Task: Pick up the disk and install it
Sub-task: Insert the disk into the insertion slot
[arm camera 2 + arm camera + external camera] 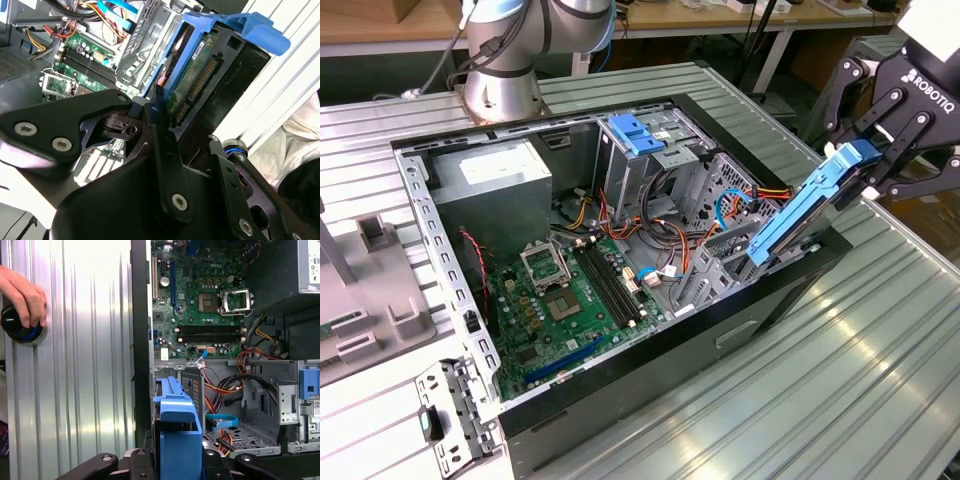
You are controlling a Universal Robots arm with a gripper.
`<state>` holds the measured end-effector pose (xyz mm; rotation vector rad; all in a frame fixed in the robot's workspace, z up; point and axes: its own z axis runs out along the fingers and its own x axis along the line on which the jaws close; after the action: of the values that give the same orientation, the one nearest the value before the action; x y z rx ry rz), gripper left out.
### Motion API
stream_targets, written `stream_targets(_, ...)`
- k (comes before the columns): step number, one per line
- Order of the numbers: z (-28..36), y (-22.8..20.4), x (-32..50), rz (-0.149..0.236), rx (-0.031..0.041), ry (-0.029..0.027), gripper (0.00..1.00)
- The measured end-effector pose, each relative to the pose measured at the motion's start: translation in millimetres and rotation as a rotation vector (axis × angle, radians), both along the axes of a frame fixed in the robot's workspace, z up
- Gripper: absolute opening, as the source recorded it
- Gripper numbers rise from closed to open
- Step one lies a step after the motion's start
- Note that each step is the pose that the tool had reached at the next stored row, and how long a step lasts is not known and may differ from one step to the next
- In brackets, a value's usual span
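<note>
Clenching the gripper (868,160) on the upper end of the disk (798,218), between its blue rails; holding it tilted, with the lower end down at the open computer case (720,345) wall on the exterior view's right, just beside the metal cage (710,272), apart from the motherboard (555,300).

Desk (880,370): ribbed alu. profile, satin sheen. Case (720,345): outer wall matt blk paint; inner frame bare sheet metal, dull grey. Board (560,310): green PCB, slight gloss. PSU (490,190): grey sheet metal, matt, w/ white paper sticker. Disk (195,75): green PCB underside, dark body. Rails (240,25): blue plastic, smooth, semi-gloss. Fingers (167,150): blk, matt, w/ bright metal screws. Latch (638,133): blue plastic.
</note>
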<state>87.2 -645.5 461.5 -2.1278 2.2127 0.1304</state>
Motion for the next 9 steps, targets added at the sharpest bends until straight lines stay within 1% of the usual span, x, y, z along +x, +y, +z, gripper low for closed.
stream_targets(2,-0.7,0.9,-3.8,0.000,0.0001,0.0000,0.36)
stream_targets(4,-1.0,2.8,-5.6,0.000,0.0001,0.0000,0.36)
stream_targets(9,-2.4,11.6,-6.6,0.000,0.0000,0.0000,0.36)
